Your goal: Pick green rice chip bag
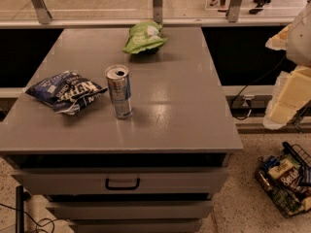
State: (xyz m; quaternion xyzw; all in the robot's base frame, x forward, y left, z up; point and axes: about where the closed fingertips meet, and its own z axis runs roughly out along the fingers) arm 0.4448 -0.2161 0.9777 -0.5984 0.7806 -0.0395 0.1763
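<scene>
Grey cabinet top (184, 115) carries three things. Nearest stands one can (119, 91), with one blue bag (65, 91) just left. Off the right side hangs the gripper (287, 97), fully open. One green rice chip bag (143, 38) lies at the far edge.

White lettering on the dark blue chip bag (64, 92), at 9 o'clock on the bench (194, 120), seems to read "KETTLE". The print on the green rice chip bag (144, 37) at 12 o'clock and on the can (119, 91) near the centre cannot be read. The pincer (290, 93), at 3 o'clock off the bench, bears no legible marking.
</scene>
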